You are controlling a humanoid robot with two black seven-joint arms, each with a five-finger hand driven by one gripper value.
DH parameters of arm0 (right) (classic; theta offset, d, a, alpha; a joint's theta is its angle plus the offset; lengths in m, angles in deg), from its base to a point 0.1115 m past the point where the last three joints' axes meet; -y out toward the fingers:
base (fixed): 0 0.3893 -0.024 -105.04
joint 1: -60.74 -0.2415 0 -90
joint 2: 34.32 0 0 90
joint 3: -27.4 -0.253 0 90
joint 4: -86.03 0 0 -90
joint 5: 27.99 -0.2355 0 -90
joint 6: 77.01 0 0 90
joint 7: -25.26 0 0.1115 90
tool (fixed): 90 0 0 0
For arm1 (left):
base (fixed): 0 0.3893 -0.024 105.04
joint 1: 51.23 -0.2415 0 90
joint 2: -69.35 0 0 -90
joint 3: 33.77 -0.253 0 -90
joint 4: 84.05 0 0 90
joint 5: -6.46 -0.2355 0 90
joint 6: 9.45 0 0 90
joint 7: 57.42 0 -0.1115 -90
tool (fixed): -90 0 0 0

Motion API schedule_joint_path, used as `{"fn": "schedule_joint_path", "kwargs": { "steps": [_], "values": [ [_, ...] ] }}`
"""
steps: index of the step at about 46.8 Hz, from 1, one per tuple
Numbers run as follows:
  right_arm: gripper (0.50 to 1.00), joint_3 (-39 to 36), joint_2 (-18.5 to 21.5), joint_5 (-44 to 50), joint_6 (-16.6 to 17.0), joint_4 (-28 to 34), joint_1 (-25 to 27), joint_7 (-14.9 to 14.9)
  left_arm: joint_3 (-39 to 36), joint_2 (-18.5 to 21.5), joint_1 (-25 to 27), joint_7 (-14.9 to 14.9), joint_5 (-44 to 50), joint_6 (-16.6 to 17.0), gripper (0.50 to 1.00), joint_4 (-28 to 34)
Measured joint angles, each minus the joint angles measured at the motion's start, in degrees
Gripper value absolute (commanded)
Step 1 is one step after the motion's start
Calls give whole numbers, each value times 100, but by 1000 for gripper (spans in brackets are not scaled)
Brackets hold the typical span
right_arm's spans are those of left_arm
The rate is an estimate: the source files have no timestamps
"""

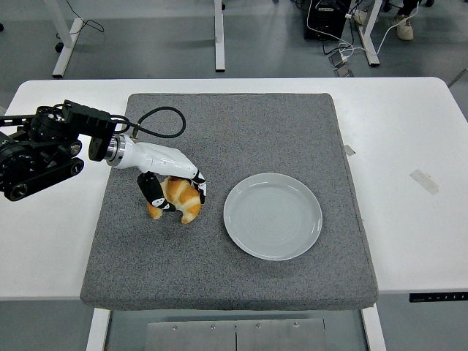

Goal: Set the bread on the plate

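A golden croissant (180, 198) sits over the grey mat (241, 131), left of a pale round plate (272, 216). My left hand (174, 191) is shut on the croissant, thumb on its left side and fingers curled over its right end. The bread looks lifted slightly off the mat. The plate holds nothing. My left arm reaches in from the left edge. The right arm is out of view.
The grey mat covers the middle of the white table (409, 139). A black cable (161, 124) loops above my left wrist. A strip of tape (425, 180) lies on the table at the right. Desk legs and cables show on the floor beyond.
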Motion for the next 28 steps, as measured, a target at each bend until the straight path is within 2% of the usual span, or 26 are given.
{"fn": "schedule_joint_path", "kwargs": {
  "steps": [19, 28],
  "values": [
    [1000, -3, 0, 0, 0, 0, 0, 0, 18, -5, 232, -1, 304, 0, 500, 2],
    [1000, 0, 0, 0, 0, -1, 0, 0, 10, -53, 497, -1, 617, -1, 500, 3]
  ]
}}
